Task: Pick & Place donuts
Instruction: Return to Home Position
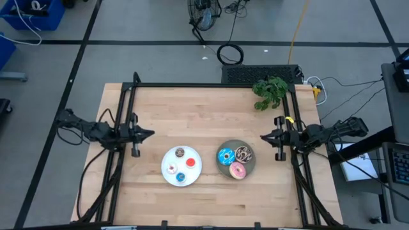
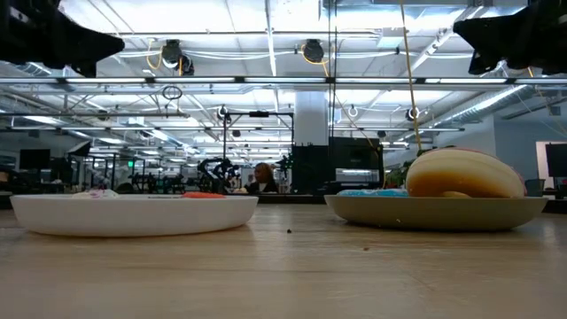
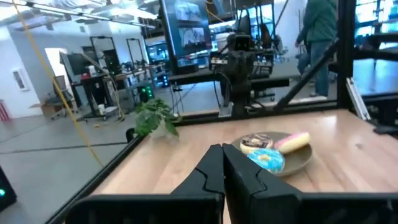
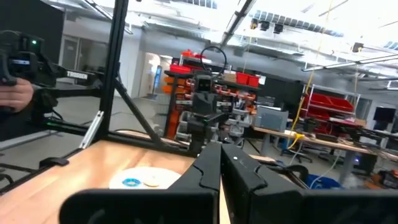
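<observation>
A grey plate (image 1: 251,165) carries three larger donuts: blue (image 1: 225,155), dark brown sprinkled (image 1: 243,153) and pink (image 1: 238,170). A white plate (image 1: 167,158) carries the tiny ones: brown (image 1: 179,153), red (image 1: 190,161), white (image 1: 172,168) and blue (image 1: 181,177). My left gripper (image 1: 152,133) is shut, raised at the table's left side, left of the white plate. My right gripper (image 1: 262,137) is shut, raised at the right side, just right of the grey plate. The left wrist view shows the grey plate (image 3: 305,160) beyond my shut gripper (image 3: 222,150); the right wrist view shows the white plate (image 4: 163,176).
A green leafy sprig (image 1: 270,91) lies near the table's far right corner. A dark frame (image 1: 211,85) runs along the far, left and right edges. Bare wood lies in front of and behind both plates. People show in the room beyond the table.
</observation>
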